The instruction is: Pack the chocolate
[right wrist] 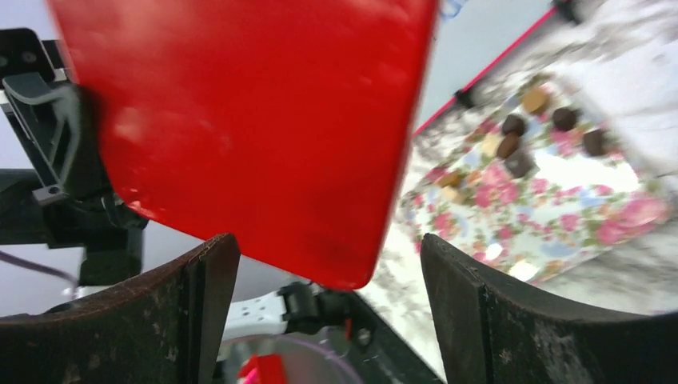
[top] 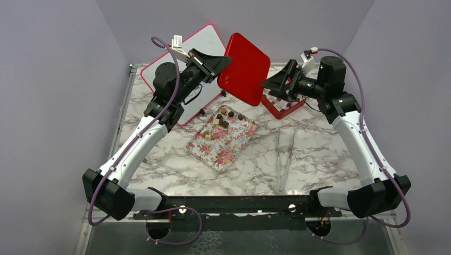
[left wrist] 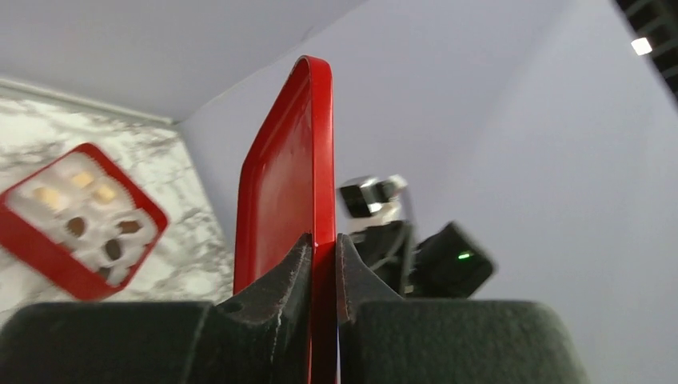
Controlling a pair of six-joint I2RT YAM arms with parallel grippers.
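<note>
Grey-veined white marble covers the counter (top: 255,170), closed in by plain lilac walls. Both arms are bolted at its near edge and reach away toward the far side.

Mid-counter lies a floral tray (top: 223,149), set at a slant. The chocolate (top: 219,120) sits in a loose cluster of dark brown, mid-brown and tan pieces at the tray's far end. The right wrist view shows the same scatter (right wrist: 512,136) on the rose print.

Beyond the tray to the right stands a red box (top: 277,112). The left wrist view (left wrist: 44,252) shows a white insert inside it, with cream pieces in some pockets and brown ones in others.

The right gripper (top: 276,85) hangs over that box with its fingers spread wide and nothing between them. In its own wrist view a corner of the red lid (right wrist: 256,136) shows in the gap, clear of both fingers.

The left gripper (left wrist: 324,248) pinches that red lid by its edge. It holds the lid tilted up off the counter, between the two arms.

Farthest back, a white board (top: 207,45) with a pink border leans against the rear wall behind the left arm.
</note>
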